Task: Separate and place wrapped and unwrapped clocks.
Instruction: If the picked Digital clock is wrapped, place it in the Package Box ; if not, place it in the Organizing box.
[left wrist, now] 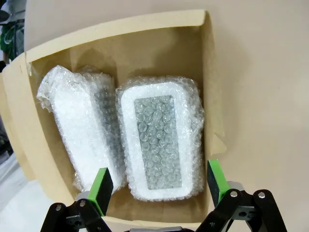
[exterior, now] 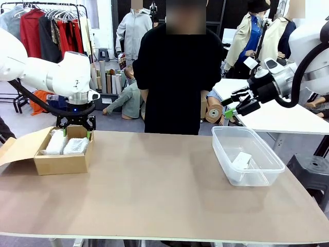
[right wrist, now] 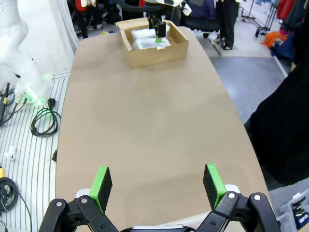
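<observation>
Both wrapped clocks (left wrist: 157, 140) lie in the cardboard box (exterior: 61, 163) at the table's left edge, the bare clock (exterior: 241, 159) in the clear bin (exterior: 226, 164); my left claw (left wrist: 159, 186) hangs spread, empty; sorting looks finished.

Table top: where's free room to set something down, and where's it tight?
Free: the bare table between the cardboard box and the clear bin. Tight: the box, where two bubble-wrapped clocks lie side by side under the open left gripper.
</observation>
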Action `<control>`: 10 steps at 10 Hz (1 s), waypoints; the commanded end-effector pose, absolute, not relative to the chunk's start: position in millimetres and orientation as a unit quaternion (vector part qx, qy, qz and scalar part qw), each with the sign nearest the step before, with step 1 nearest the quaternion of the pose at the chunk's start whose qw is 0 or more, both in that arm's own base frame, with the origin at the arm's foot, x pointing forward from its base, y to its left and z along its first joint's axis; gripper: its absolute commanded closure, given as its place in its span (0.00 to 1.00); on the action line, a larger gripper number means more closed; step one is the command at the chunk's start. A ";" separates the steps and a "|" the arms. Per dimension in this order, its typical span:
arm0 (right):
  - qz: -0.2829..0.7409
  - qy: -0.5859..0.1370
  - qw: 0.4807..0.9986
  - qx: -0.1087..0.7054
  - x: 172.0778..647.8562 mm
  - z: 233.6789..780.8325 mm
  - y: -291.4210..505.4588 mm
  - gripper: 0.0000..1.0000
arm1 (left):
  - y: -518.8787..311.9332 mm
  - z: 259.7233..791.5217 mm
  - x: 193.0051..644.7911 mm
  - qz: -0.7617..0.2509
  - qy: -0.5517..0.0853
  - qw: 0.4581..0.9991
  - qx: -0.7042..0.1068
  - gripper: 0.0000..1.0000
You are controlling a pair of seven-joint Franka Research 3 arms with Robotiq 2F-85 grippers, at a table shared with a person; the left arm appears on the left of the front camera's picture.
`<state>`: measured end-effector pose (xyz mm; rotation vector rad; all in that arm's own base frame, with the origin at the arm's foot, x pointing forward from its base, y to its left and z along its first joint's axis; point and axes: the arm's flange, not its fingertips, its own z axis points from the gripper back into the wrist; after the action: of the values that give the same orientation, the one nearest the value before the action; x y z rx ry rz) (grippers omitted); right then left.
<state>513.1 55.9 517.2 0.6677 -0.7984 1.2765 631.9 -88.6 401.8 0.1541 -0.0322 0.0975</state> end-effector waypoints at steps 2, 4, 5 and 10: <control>0.563 -0.360 0.683 0.294 513.6 517.8 58.8 0.00 | -86.2 437.9 611.8 -0.108 -0.016 0.993 0.053 0.00; 0.563 -0.360 0.683 0.294 513.6 517.8 58.8 0.00 | -83.7 469.9 600.0 -0.202 -0.008 0.979 0.002 0.00; 0.563 -0.360 0.683 0.294 513.6 517.8 58.8 0.00 | -81.7 483.7 593.2 -0.253 -0.022 0.966 -0.044 0.00; 0.563 -0.360 0.683 0.294 513.6 517.8 58.8 0.00 | -52.5 535.1 593.0 -0.435 -0.149 0.853 -0.249 0.00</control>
<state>513.1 55.9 517.1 0.6678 -0.7982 1.2764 594.5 -66.8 534.5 -0.4320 -0.3148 -0.8324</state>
